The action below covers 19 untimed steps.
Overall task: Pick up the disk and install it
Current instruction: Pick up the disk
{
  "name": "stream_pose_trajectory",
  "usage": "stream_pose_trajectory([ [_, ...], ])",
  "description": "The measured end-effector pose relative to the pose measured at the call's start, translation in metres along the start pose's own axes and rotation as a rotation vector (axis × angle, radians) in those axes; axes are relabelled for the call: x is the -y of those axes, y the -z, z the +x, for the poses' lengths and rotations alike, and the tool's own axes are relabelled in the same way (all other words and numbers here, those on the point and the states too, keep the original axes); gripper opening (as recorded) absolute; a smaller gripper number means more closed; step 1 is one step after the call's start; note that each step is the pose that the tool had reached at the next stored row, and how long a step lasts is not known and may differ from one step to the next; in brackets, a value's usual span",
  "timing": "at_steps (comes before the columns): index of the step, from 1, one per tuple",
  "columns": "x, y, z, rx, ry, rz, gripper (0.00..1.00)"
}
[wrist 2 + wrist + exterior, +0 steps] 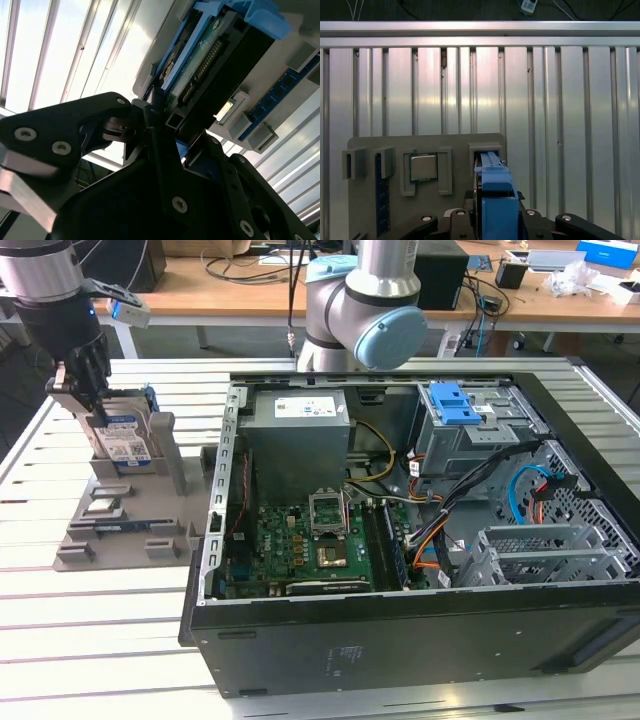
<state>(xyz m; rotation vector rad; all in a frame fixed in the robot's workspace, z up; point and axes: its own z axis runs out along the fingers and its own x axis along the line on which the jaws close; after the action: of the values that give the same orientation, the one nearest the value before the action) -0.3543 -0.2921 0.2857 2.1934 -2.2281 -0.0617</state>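
the gripper (pixel 88 390) hangs over the grey fixture (pixel 120 530), which lies on the slatted metal table (pixel 100 640) near the table's edge at the exterior view's left. the disk (pixel 125 440) stands on edge along the fixture's back edge, as the exterior view sees it, with its labelled face towards that camera. the gripper has closed on the disk's top edge, at the corner on the exterior view's left.

the second wrist view gives what the exterior view cannot. one black finger (pixel 160 150) lies flat against the disk (pixel 210 55), whose connector edge and blue rail show just beyond it. in the first wrist view the disk's blue rail (pixel 495 200) runs between the gripper's two linkages and down into a slot in the fixture. a processor chip (pixel 423 167) sits in a pocket beside that slot. whether the disk's lower edge has lifted off the slot's floor is hard to say.

the exterior view also shows the open computer case (pixel 400 640), right beside the fixture. in it are a large grey box (pixel 300 450) and a grey drive cage (pixel 480 430) with a blue latch (pixel 450 403).
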Motion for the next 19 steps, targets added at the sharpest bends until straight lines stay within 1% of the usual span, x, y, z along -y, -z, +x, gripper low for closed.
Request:
stream_pose_trajectory([
  [12,0.0001,-0.0002,0.0,-0.0001,0.0,0.0003,0.37],
  [14,0.0,0.0021,0.0,-0.0003,0.0,0.0004,0.37],
  [19,-0.0006,0.0152,-0.0006,-0.0005,0.0,0.0001,0.37],
])
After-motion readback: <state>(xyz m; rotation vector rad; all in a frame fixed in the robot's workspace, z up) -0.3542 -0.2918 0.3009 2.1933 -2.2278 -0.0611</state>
